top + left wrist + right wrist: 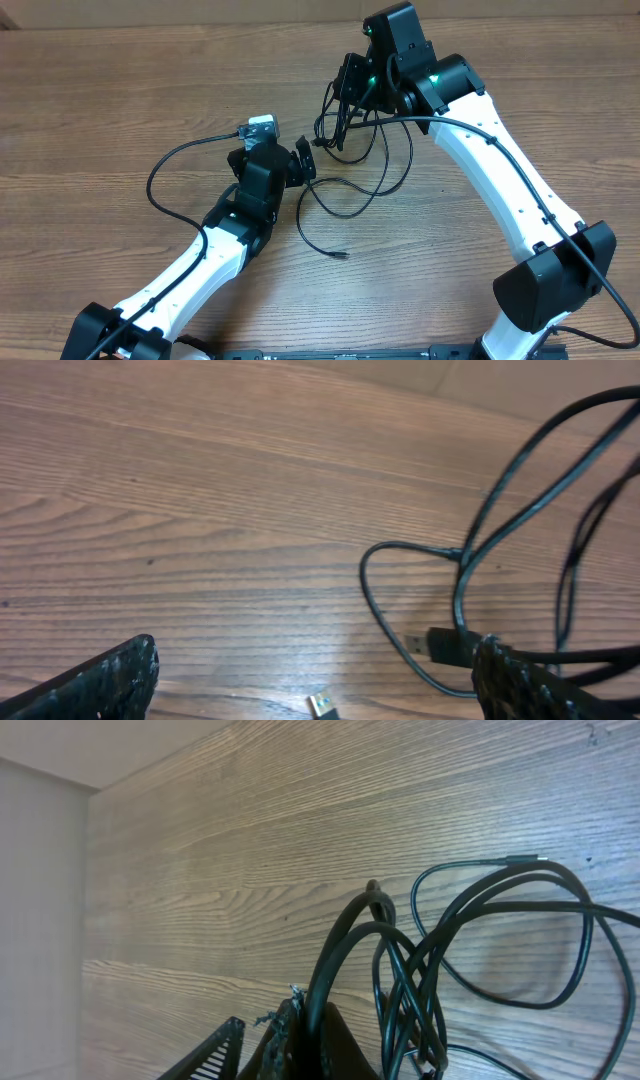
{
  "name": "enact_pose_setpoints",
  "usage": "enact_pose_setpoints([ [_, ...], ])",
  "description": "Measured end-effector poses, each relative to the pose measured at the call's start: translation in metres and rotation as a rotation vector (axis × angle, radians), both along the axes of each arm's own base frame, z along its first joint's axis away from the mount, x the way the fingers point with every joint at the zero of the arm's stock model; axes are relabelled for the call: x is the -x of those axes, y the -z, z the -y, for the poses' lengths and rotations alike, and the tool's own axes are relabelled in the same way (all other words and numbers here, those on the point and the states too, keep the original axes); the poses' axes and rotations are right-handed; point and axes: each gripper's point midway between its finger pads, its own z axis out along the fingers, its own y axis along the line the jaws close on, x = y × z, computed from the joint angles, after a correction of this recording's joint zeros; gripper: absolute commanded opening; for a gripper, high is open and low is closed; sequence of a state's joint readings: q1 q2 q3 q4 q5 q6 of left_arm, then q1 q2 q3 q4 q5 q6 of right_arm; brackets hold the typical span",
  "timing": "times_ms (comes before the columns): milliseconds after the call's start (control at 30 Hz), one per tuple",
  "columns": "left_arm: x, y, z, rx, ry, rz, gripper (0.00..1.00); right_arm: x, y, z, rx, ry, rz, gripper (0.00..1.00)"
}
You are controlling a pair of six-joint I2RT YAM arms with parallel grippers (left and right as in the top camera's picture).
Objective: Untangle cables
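The cables (350, 150) are thin black cords, bunched near the far middle of the table, with loops trailing toward the front. My right gripper (346, 100) hovers over the bunch. In the right wrist view it (313, 1020) is shut on one black loop, and more tangled strands (410, 990) hang beside it. My left gripper (272, 155) is low over the table, left of the trailing loops, and open wide. Its fingers (110, 685) hold nothing. A gold-tipped plug (322, 706) lies between them, and a black USB plug (440, 645) lies just off the right finger.
A thicker black wire (160, 170) belonging to the left arm curves over the table on the left. One cable end (340, 255) lies toward the front middle. Bare wooden tabletop (120, 80) surrounds the arms.
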State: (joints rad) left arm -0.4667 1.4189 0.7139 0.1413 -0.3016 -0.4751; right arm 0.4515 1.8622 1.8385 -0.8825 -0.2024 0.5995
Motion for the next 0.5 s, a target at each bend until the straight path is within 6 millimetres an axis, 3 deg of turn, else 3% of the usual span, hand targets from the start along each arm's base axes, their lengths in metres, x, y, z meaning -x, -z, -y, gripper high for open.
enact_pose_setpoints([
  [200, 0.005, -0.041, 0.002, 0.047, 0.03, 0.092, 1.0, 0.001, 0.002, 0.003, 0.067, -0.089, 0.048, 0.04],
  [400, 0.019, -0.091, -0.003, 0.059, 0.057, 0.21, 1.0, 0.005, 0.011, 0.018, 0.156, -0.174, 0.058, 0.38],
  [500, 0.022, -0.102, -0.005, 0.066, 0.059, 0.236, 1.0, 0.013, 0.017, 0.022, 0.209, -0.253, 0.06, 0.42],
])
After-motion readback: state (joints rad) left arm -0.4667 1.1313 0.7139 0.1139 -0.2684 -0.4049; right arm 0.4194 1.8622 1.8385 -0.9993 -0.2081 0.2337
